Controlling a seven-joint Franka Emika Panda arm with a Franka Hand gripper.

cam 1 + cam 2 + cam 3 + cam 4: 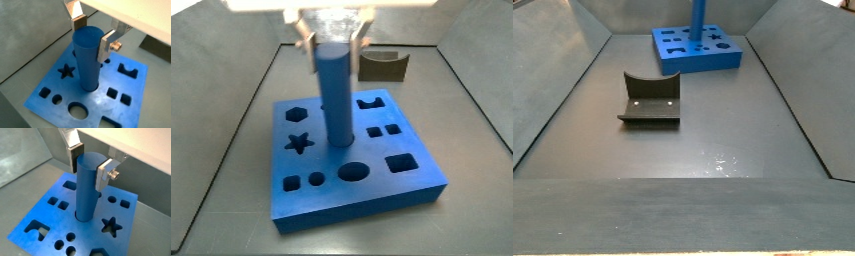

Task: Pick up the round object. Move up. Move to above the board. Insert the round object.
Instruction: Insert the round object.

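Observation:
The round object, a tall blue cylinder peg [87,60], stands upright with its lower end in a round hole near the middle of the board [53,90]. The board is a thick blue slab with star, round and square cut-outs. My gripper [91,34] is above the board, its two silver fingers on opposite sides of the peg's top, shut on it. Both wrist views show this; in a wrist view the peg [85,188] rises from the board [40,213] between the gripper [90,165] fingers. In a side view the gripper [334,40] holds the peg [334,90] over the board [372,195].
The fixture [385,66], a dark L-shaped bracket, stands on the grey floor behind the board; in a side view it [649,100] sits in front of the board [714,55]. Sloped grey walls enclose the floor.

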